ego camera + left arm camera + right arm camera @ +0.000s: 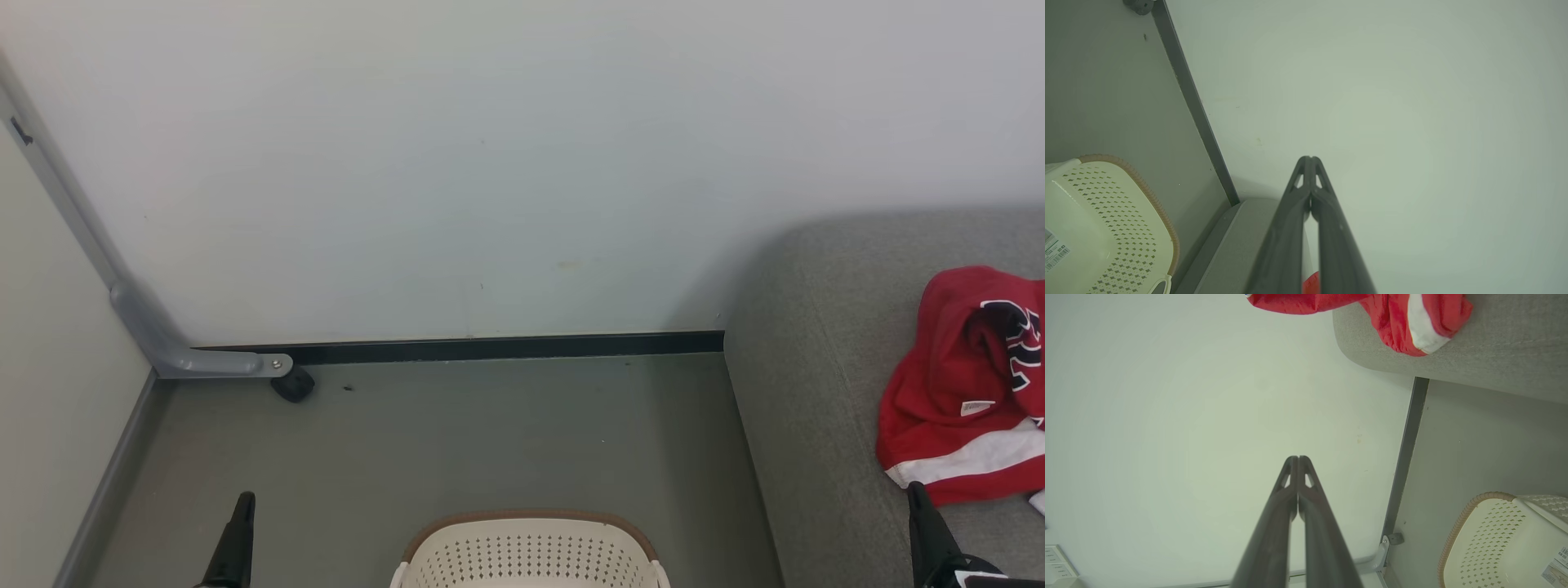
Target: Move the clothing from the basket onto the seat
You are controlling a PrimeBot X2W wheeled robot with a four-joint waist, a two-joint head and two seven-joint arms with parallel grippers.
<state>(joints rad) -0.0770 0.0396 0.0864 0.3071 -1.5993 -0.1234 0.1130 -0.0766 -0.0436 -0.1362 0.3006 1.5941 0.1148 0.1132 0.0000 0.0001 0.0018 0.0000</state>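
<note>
Wall [490, 163] behind, wheeled bracket [204, 359] at corner; L claw [1310, 157], R claw [1298, 457] pressed together; clothing [951, 384] on seat [816, 367].

Left claw [1309, 160], tips pressed together, points at the pale wall [1412, 102]. The basket [1126, 228] sits lower left on the grey floor [1106, 102]. A corner of the seat [1237, 245] lies beside it, with a sliver of red clothing [1310, 283] between the fingers.

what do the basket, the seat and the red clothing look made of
The basket: cream plastic, smooth and matte, judging by its moulded perforated wall; the brown rim looks woven. The seat: grey woven upholstery fabric, matte, with visible fine grain. The clothing: soft red fabric with a white band, crumpled in folds; the exact fibre is unclear.
</note>
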